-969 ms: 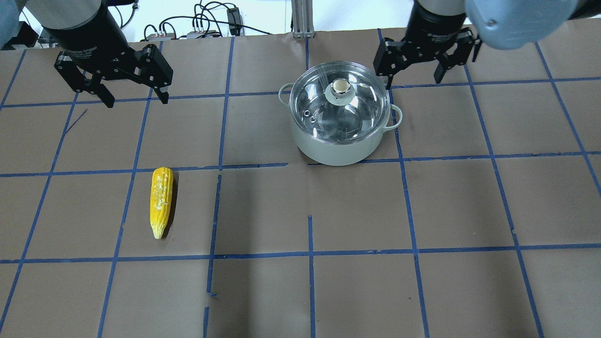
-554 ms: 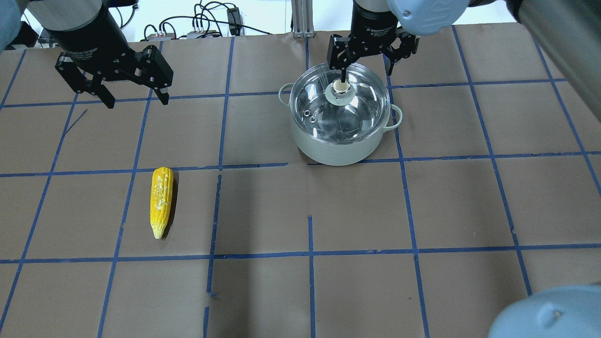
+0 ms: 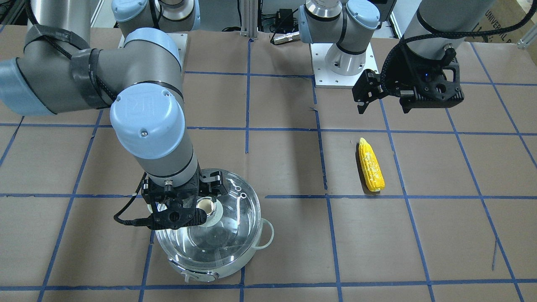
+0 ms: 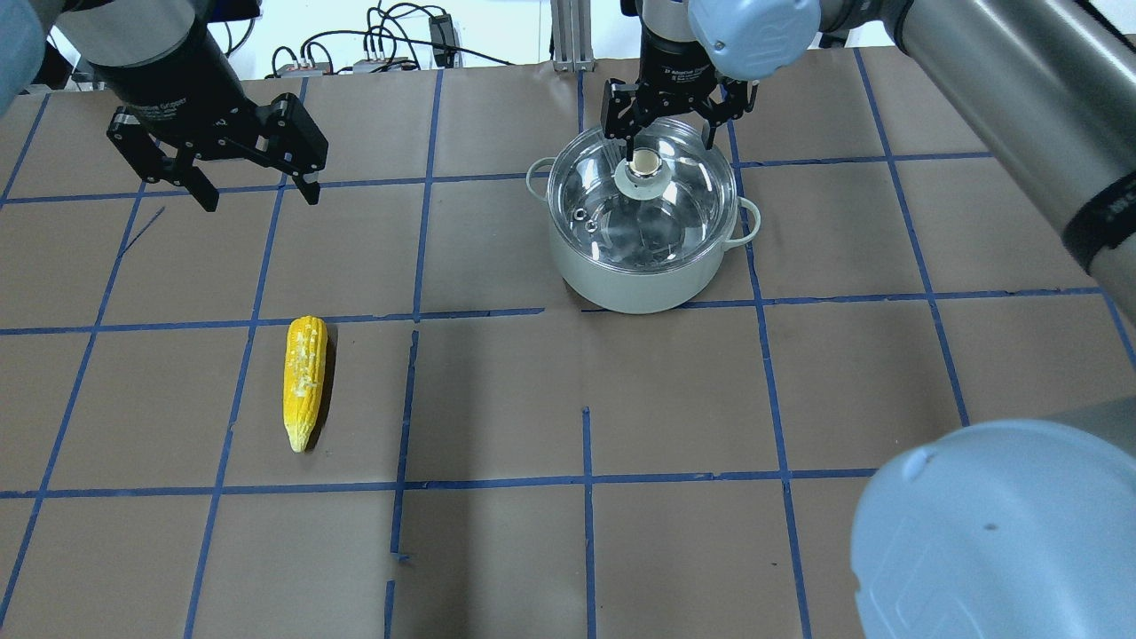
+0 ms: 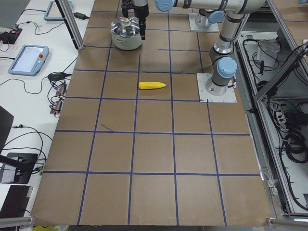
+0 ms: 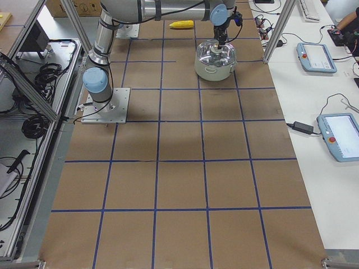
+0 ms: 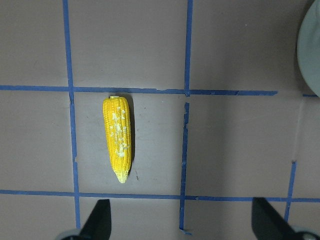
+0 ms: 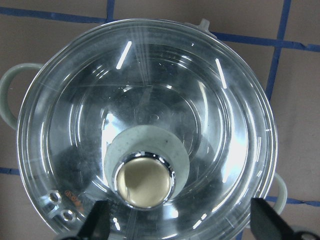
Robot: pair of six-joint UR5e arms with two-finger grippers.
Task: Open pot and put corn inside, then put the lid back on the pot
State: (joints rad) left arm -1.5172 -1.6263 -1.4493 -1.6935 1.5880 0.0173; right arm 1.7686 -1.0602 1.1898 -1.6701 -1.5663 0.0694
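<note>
Hovering right gripper [image 4: 661,146] is held apart astride the knob [image 4: 645,162] of the round clear glass lid [image 4: 645,200], seated on shiny steel pot [image 4: 635,286] just right of centre; yellow corn ear [image 4: 304,382] is laid left; left gripper [image 4: 260,195] spread apart

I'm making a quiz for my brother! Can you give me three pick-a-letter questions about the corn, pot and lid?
1. Where is the corn? A) in the pot B) on the table C) in a pincer
2. What colour is the corn? A) green B) yellow C) purple
3. The lid is: A) on the pot B) flat on the table C) lifted high

Answers: B, it lies on the table's brown paper; B, its kernels are yellow; A, it covers the pot, with the right pincer open over it.
</note>
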